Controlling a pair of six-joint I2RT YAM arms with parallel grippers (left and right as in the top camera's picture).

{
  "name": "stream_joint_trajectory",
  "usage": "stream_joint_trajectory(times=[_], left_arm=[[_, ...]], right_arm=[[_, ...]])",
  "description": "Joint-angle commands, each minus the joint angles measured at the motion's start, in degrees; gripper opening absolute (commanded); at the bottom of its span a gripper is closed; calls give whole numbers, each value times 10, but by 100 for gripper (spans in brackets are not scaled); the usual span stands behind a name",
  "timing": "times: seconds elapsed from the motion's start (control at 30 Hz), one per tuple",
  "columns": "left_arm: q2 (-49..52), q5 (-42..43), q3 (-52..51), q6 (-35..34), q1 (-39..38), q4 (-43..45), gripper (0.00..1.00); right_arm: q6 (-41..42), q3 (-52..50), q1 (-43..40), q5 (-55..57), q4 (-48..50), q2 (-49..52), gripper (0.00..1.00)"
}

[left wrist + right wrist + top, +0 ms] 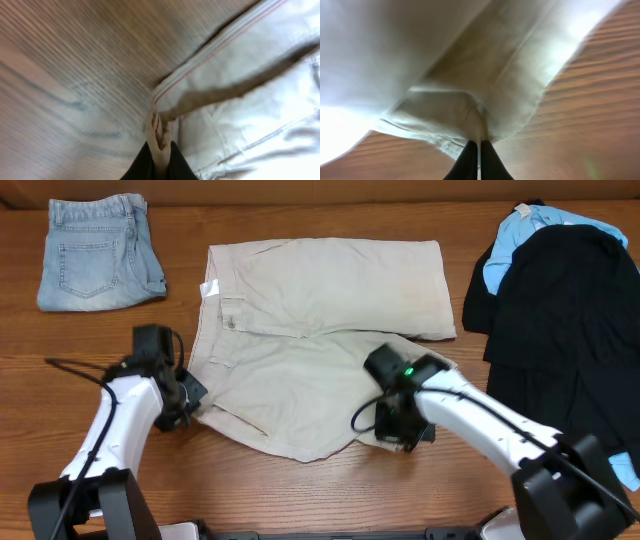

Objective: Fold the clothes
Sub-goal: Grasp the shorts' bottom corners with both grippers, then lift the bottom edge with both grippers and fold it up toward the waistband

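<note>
The beige khaki shorts (320, 330) lie spread on the table, waistband at the left, one leg toward the back right, the other angled toward the front. My left gripper (190, 408) is shut on the front waistband corner of the shorts (240, 100); a pinch of fabric shows between its fingers (159, 150). My right gripper (392, 428) is shut on the hem of the front leg (470, 65), with cloth squeezed between its fingers (479, 150). A black garment (565, 310) over a light-blue garment (515, 235) lies at the right.
Folded light-blue denim shorts (98, 252) lie at the back left. The black pile reaches toward the right front edge. Bare wooden table (300, 490) runs along the front.
</note>
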Motion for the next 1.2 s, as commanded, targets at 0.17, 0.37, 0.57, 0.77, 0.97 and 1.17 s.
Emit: stream_joint_trajectory(times=[0.17,0.37,0.57,0.77,0.97,1.17], left_arm=[[0,-38,214,115,0,-156,4],[0,-53,313,139,-1,-236,4],[0,-52,371,141,-1,-305,4],[-2,-47,399,145,-1,-363,4],[-12,-48,405,167,-1,-394,4],[-10,-67,402,168,-1,-356,4]], right_arm=[[-83,176,-121,14,-155,-59,4],[-116,295,-184,14,-237,-89,4],[-128,376,-219,15,-275,-129,4],[-129,389,-220,15,-292,-175,4],[-129,389,-220,38,-275,-193,4],[-129,388,-220,68,-176,-154,4]])
